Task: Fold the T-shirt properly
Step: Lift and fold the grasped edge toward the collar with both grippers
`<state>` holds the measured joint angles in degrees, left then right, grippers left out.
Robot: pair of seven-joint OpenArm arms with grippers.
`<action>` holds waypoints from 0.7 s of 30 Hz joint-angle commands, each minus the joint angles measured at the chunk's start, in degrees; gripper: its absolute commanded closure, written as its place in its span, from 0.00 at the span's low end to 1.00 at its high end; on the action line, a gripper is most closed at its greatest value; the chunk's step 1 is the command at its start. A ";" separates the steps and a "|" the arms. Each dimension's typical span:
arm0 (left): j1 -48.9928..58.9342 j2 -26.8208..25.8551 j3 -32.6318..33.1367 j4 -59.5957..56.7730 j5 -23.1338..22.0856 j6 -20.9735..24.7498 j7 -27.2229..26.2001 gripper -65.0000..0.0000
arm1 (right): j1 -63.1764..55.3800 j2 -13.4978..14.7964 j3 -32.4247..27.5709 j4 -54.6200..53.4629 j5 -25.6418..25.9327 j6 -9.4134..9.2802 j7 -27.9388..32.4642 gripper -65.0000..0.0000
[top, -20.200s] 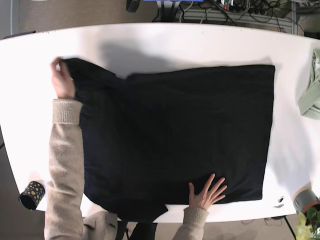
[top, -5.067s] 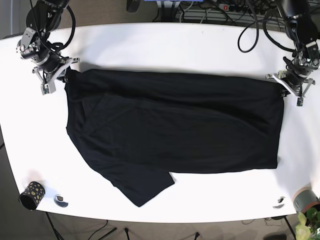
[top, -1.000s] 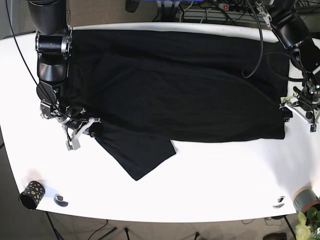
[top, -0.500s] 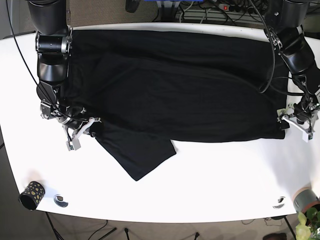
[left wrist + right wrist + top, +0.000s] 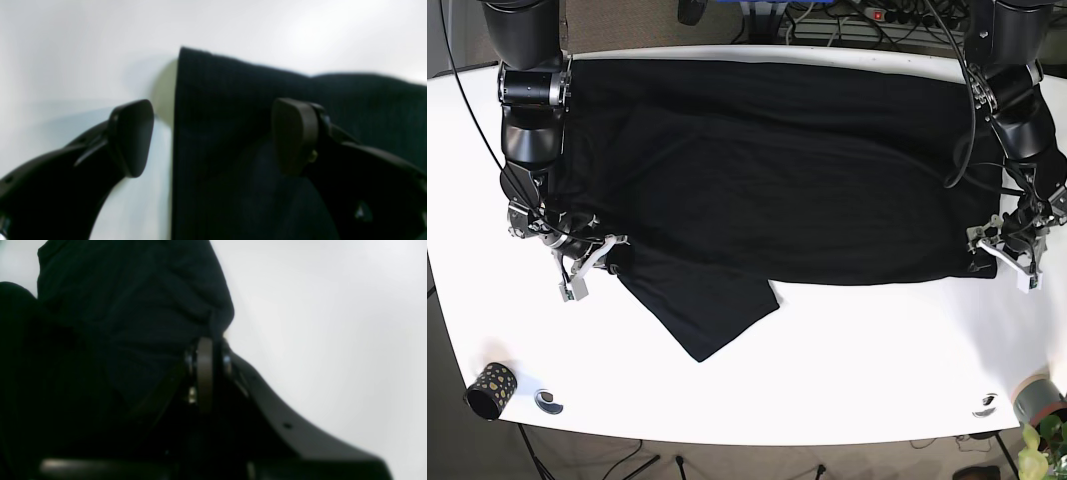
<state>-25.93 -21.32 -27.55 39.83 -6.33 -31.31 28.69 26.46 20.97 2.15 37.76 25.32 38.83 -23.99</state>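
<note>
Across the middle of the white table (image 5: 827, 360) lies the black T-shirt (image 5: 777, 170), spread wide, its far edge near the back of the table and one sleeve (image 5: 702, 310) poking out toward me at the lower left. I judge it light, limp and a little clingy: it will sag and crease wherever I don't support it, so I'd take it at corners and hems, with two holds well apart to keep an edge taut. The left gripper (image 5: 213, 136) sits at the shirt's near corner on the base view's right side (image 5: 1005, 245); in its wrist view the jaws stand wide apart, one pad (image 5: 131, 136) over bare table just beside the cloth edge and the other pad (image 5: 293, 135) over the fabric, so the hem corner lies between them with nothing pinched. The right gripper (image 5: 205, 373) is at the opposite end, near where the sleeve meets the body (image 5: 582, 265). From its wrist view the jaws look drawn together with a bunched fold of the shirt (image 5: 133, 323) pressed against them, so I read it as clamped on the cloth, though the picture is dark and blurred. If I close the left jaws here, I'd want them lower and squarely over the hem, since a thin single layer could slip out.
</note>
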 commanded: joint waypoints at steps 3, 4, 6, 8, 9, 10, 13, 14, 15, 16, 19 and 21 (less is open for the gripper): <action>-1.36 -0.44 0.17 -3.31 0.31 -0.03 -1.04 0.30 | 1.28 0.96 0.09 0.62 -0.22 0.07 0.21 1.00; -1.45 -0.44 0.17 -3.66 0.31 -0.03 -1.48 0.35 | 1.28 0.96 0.09 0.62 -0.22 0.07 0.21 1.00; -1.45 -0.44 0.17 -4.27 0.57 -0.03 -2.80 0.52 | 1.28 0.96 0.09 0.62 -0.22 0.07 0.21 1.00; -1.45 -0.44 0.17 -4.45 0.57 -0.03 -4.03 0.69 | 1.28 0.87 0.09 0.62 -0.22 0.07 0.12 1.00; -1.45 -0.35 0.17 -4.36 0.57 -0.03 -4.56 0.77 | 1.28 0.87 0.09 0.97 -0.22 0.07 0.12 1.00; -1.45 -0.35 0.17 -4.27 0.57 -0.03 -4.91 0.82 | 1.28 0.87 0.09 1.58 -0.22 0.07 -0.06 1.00; -1.36 -0.35 0.17 -4.19 0.57 -0.29 -5.87 1.00 | 0.93 0.87 0.00 4.48 -0.31 0.07 -0.14 1.00; -1.36 -0.35 0.17 -4.19 0.39 -0.38 -5.96 1.00 | 0.93 0.87 -0.09 5.10 -0.31 0.07 -0.14 1.00; -1.36 -0.35 0.17 -4.10 0.22 -0.47 -5.96 1.00 | 0.93 0.87 -0.09 5.71 -0.31 0.07 -0.23 1.00; -1.36 -0.35 0.08 -3.92 0.13 -0.47 -5.96 1.00 | 0.93 0.87 -0.09 6.15 -0.31 0.07 -0.32 1.00; -1.10 -0.35 -0.10 -0.32 0.13 -0.56 -5.87 1.00 | 1.19 1.23 0.00 6.42 -0.31 0.07 -1.90 1.00; -0.13 -0.09 -0.10 2.67 0.13 -0.56 -5.61 1.00 | 1.37 1.31 0.09 6.59 -0.13 0.07 -2.78 1.00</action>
<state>-25.17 -20.53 -27.57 39.09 -5.48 -31.55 24.25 25.98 21.15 1.91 43.11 24.23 38.61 -27.20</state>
